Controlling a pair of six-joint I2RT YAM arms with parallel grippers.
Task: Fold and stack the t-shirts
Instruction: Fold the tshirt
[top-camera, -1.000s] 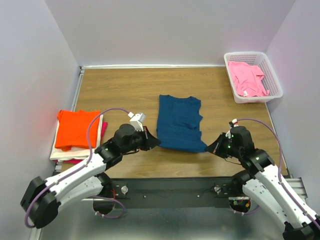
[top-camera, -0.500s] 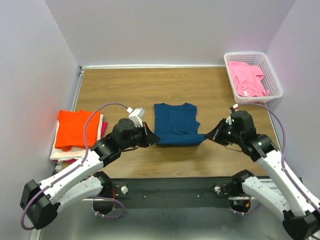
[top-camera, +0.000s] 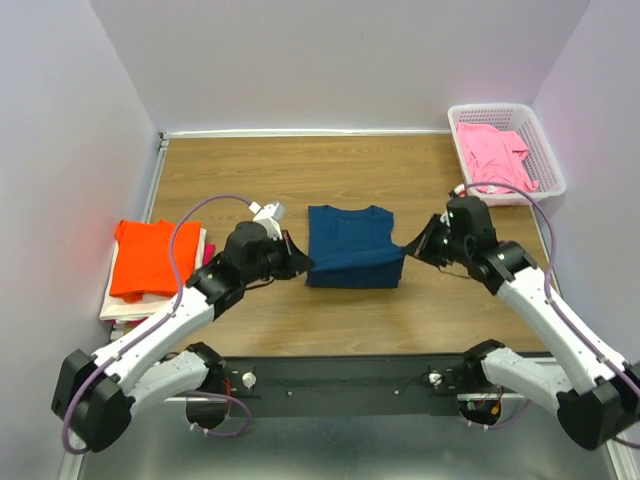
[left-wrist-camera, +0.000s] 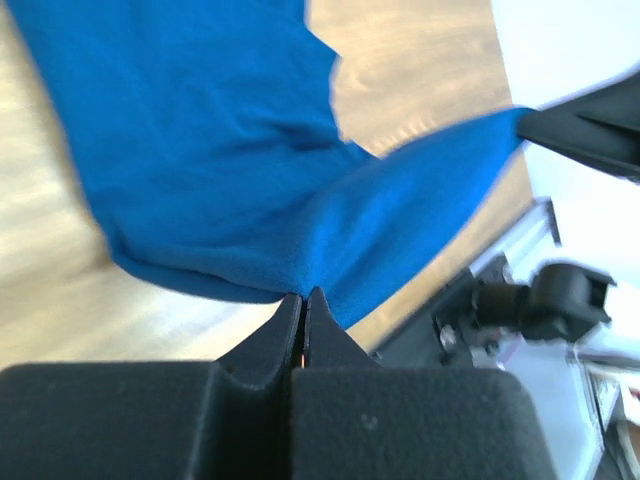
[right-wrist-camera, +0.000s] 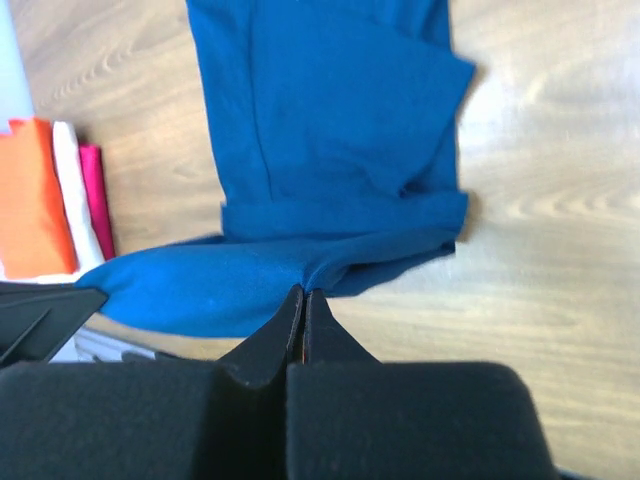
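A dark navy t-shirt (top-camera: 352, 240) lies on the wooden table (top-camera: 300, 170) in the middle, its near hem lifted and folded toward the far side. My left gripper (top-camera: 303, 264) is shut on the hem's left corner (left-wrist-camera: 300, 285). My right gripper (top-camera: 408, 249) is shut on the hem's right corner (right-wrist-camera: 305, 280). The cloth hangs taut between them. A stack with an orange t-shirt (top-camera: 150, 255) on top, over white and magenta ones, sits at the left; it also shows in the right wrist view (right-wrist-camera: 35, 195). A pink t-shirt (top-camera: 495, 155) lies in the basket.
The white plastic lattice basket (top-camera: 540, 180) stands at the far right corner. Grey walls close the table on three sides. A metal rail (top-camera: 155, 180) runs along the left edge.
Both grippers have carried the navy shirt's near hem a little up and away from me.
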